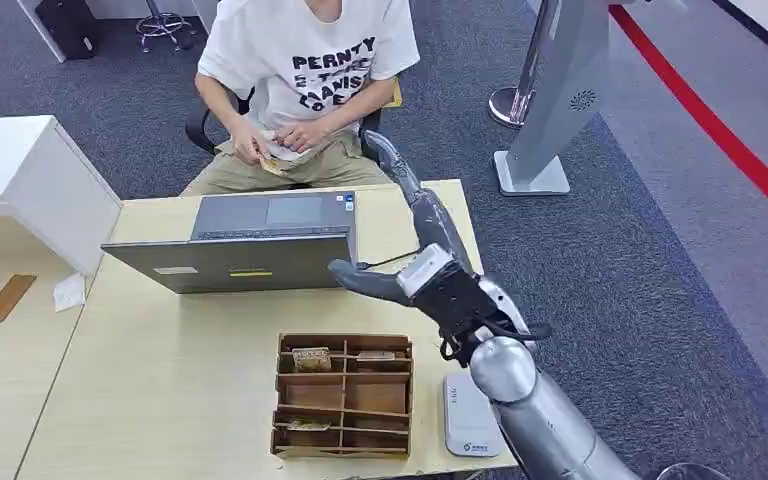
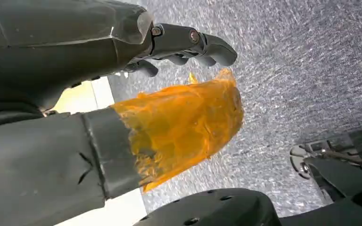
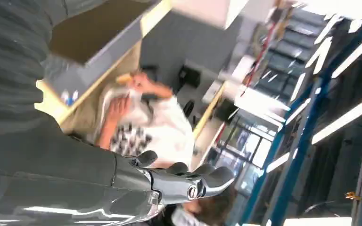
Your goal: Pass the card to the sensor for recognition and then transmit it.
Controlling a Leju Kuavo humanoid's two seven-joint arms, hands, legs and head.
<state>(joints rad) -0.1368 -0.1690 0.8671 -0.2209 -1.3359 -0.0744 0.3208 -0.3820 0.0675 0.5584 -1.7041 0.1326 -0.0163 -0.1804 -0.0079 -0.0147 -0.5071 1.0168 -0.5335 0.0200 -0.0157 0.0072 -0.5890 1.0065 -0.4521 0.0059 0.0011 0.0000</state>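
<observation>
— where do we see the right hand (image 1: pixel 415 250)?
— stretched over the bench (image 1: pixel 160 400) beside the laptop (image 1: pixel 250 245), reaching toward the seated person (image 1: pixel 305 70), fingers apart, holding nothing.
— and the card (image 1: pixel 272 165)?
— in the person's hands at their lap, beyond the bench's far edge. the white sensor (image 1: pixel 470 415) lies just beside the wooden organiser (image 1: pixel 345 395).
— the left hand (image 2: pixel 169 47)?
— fingers spread above grey carpet (image 2: pixel 311 70), gripping nothing, its thumb wrapped in orange film.

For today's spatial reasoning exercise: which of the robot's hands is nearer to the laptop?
Right. The right hand reaches over the table beside the laptop; the left hand hangs over grey carpet, away from it.
</observation>
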